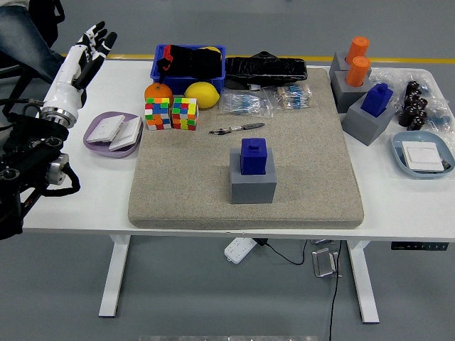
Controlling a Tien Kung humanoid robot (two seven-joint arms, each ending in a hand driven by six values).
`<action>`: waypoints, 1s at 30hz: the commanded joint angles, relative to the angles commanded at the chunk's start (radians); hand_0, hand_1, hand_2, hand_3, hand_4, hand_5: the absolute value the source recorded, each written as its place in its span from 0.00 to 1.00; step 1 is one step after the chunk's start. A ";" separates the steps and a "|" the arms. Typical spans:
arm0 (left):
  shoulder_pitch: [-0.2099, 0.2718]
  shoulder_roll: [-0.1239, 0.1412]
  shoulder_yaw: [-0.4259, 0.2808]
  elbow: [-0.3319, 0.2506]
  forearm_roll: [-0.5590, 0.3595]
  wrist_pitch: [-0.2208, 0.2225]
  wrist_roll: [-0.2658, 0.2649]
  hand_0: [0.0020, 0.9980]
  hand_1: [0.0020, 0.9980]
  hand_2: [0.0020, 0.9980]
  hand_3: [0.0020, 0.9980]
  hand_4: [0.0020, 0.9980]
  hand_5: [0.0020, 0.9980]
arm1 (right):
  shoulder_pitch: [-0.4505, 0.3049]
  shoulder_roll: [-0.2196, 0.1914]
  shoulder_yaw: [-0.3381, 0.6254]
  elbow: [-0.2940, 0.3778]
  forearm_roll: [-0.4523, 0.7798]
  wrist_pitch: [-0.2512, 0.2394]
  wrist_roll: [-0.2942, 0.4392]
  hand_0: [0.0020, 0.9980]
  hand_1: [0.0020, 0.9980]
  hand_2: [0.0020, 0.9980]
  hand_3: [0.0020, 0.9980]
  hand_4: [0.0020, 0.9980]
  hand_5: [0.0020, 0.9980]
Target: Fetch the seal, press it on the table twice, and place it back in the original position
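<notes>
The blue seal [254,155] stands upright on its grey block [252,184] in the middle of the beige mat [306,170], with nothing touching it. My left hand [88,47] is raised at the far left edge of the picture, well away from the seal, its white fingers [94,37] spread and holding nothing. My right arm does not show.
Two colour cubes [170,114], an orange [156,91], a lemon [201,94], a blue bin [188,62] and a purple dish [110,133] lie at the back left. More blocks with orange and blue seals [364,92] and a blue dish [424,155] stand at the right. A seated person's leg [25,35] shows at top left.
</notes>
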 joint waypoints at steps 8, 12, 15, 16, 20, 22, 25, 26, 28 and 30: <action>0.015 0.073 -0.037 0.044 0.021 0.006 0.020 0.98 1.00 0.99 1.00 0.94 0.70 | 0.003 -0.006 0.007 0.000 -0.001 0.000 0.000 0.92 0.78 0.78 0.79 0.95 0.63; 0.017 0.092 -0.054 0.054 0.026 0.008 0.022 0.98 1.00 0.98 1.00 0.93 0.69 | 0.005 -0.009 0.013 0.000 -0.003 -0.001 -0.001 0.92 0.78 0.78 0.79 0.95 0.63; 0.016 0.098 -0.065 0.064 0.034 0.016 0.020 0.97 0.98 0.95 0.99 0.92 0.64 | 0.007 -0.011 0.016 0.000 -0.006 -0.003 -0.002 0.92 0.78 0.78 0.79 0.95 0.63; 0.016 0.099 -0.069 0.067 0.033 0.017 0.019 0.97 0.98 0.95 0.99 0.92 0.64 | 0.008 -0.011 0.018 0.000 -0.007 -0.004 -0.002 0.92 0.78 0.78 0.79 0.95 0.63; 0.017 0.106 -0.073 0.066 0.031 0.018 0.018 0.97 0.98 0.95 0.99 0.92 0.64 | 0.009 -0.012 0.021 0.002 -0.006 -0.003 -0.003 0.92 0.78 0.78 0.79 0.95 0.63; 0.018 0.109 -0.074 0.064 0.029 0.018 0.020 0.97 0.98 0.94 0.99 0.92 0.63 | 0.009 -0.012 0.021 0.003 -0.006 -0.003 -0.003 0.92 0.78 0.78 0.79 0.95 0.63; 0.019 0.116 -0.070 0.063 0.026 0.015 0.023 0.97 0.98 0.94 0.99 0.92 0.63 | 0.010 -0.014 0.019 0.004 -0.004 -0.003 -0.003 0.92 0.78 0.78 0.79 0.95 0.63; 0.019 0.117 -0.070 0.062 0.026 0.015 0.024 0.97 0.98 0.94 0.99 0.92 0.63 | 0.010 -0.015 0.019 0.004 -0.004 -0.003 -0.003 0.92 0.78 0.78 0.79 0.95 0.63; 0.019 0.120 -0.072 0.060 0.027 0.014 0.024 0.97 0.98 0.94 0.99 0.91 0.63 | 0.012 -0.017 0.019 0.004 -0.005 -0.003 -0.003 0.92 0.78 0.78 0.78 0.95 0.63; 0.019 0.124 -0.078 0.058 0.031 0.014 0.024 0.97 0.98 0.94 0.99 0.91 0.63 | 0.015 -0.018 0.015 0.004 -0.006 -0.002 -0.003 0.92 0.78 0.78 0.78 0.95 0.63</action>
